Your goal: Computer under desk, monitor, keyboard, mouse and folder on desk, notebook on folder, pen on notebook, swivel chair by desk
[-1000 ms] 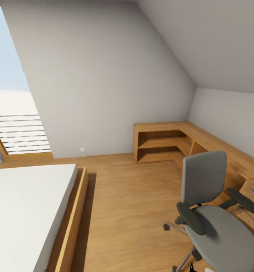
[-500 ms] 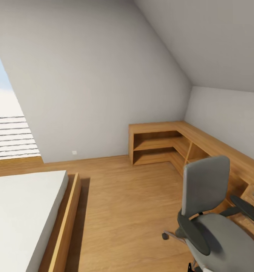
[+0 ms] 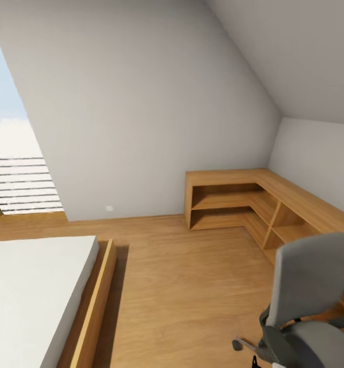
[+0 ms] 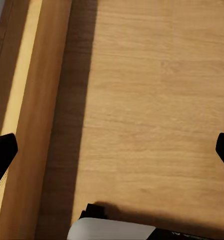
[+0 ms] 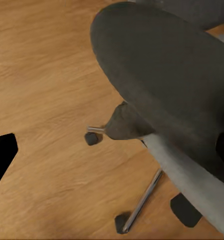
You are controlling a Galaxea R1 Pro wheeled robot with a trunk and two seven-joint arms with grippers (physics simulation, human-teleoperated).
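Swinging leftward since earlier, the camera leaves the swivel chair (image 3: pixel 307 301) at five o'clock, both grippers spread empty, its armrest (image 5: pixel 161 85) near enough for the right arm to bump.

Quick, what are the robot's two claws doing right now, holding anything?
Left gripper: open, empty, over wooden floor.
Right gripper: open, empty, above the swivel chair.

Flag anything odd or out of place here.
Nothing stands out. The chair stands upright on the wood floor beside the corner shelving; the bed looks tidy. No spill or damage.
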